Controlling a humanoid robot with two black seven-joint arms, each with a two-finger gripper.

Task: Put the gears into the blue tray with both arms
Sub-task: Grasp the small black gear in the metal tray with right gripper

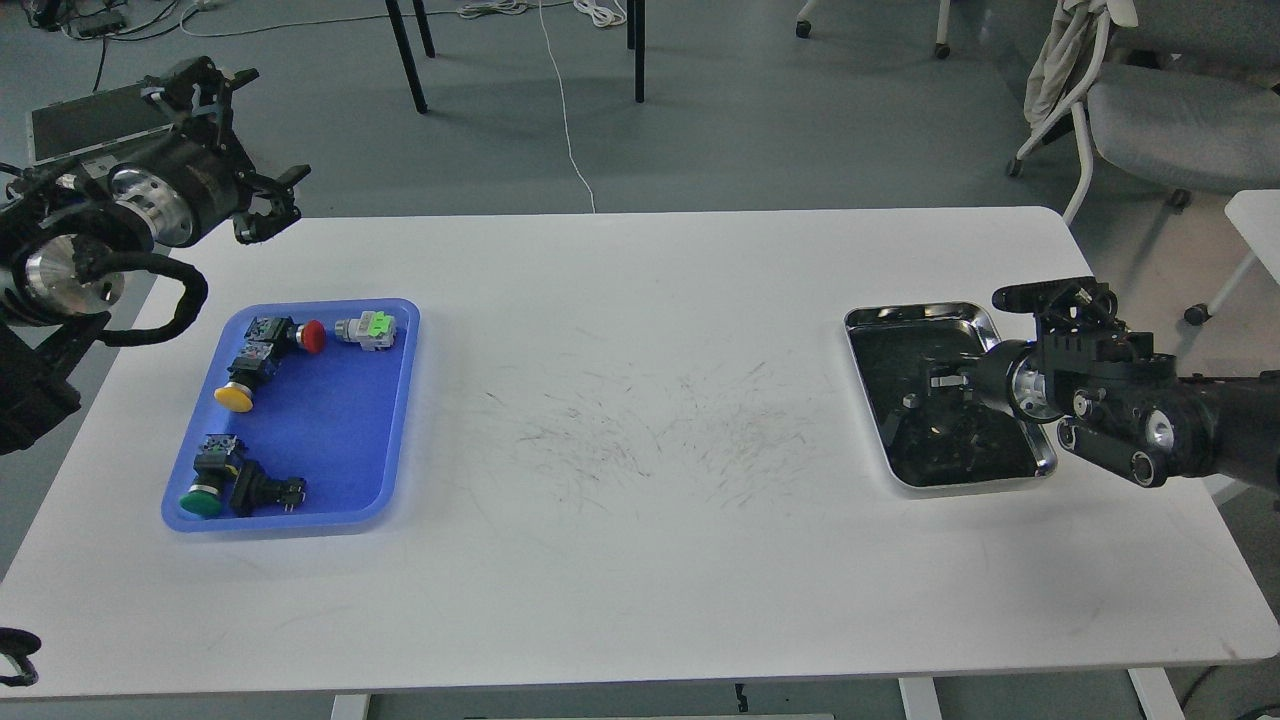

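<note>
Left arm raised at upper left, left gripper [262, 196] fingers spread; right arm extended inward — right gripper [935, 385] fingers indistinct, dark.

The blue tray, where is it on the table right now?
In the head view, the blue tray lies on the left part of the white table, below the left gripper and far from the steel tray.

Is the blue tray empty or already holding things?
Holding things: the blue tray carries several push-button switches; no gears can be made out in it.

No lettering, label, brand mark or number is legible anywhere on the blue tray [400, 400], its switches [262, 352], or the steel tray [920, 312].
</note>
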